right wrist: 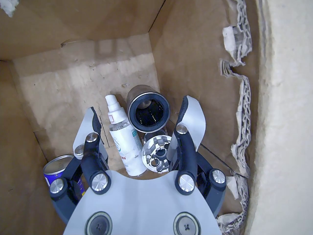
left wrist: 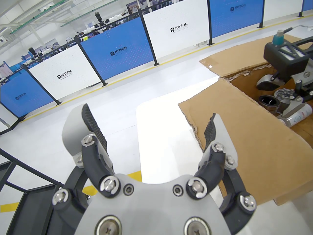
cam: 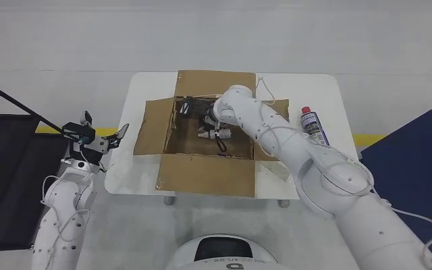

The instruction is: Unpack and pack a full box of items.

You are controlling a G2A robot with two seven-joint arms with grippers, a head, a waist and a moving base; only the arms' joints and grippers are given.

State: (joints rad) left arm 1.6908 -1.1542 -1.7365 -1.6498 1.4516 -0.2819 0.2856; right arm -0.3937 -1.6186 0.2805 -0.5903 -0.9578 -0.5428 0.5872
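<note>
so: right gripper spread wide, empty, low in the box, straddling spray bottle and cylinder lying side by side. closing now likely pinches both, one slips. left gripper spread too, empty, beside the table.

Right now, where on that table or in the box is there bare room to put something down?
Bare: the white table strip left of the box flap, and the corner beyond the spray can. Inside, the box floor away from the items is free. Crowded: the corner where the white bottle, dark cylinder, metal part and blue can cluster.
</note>
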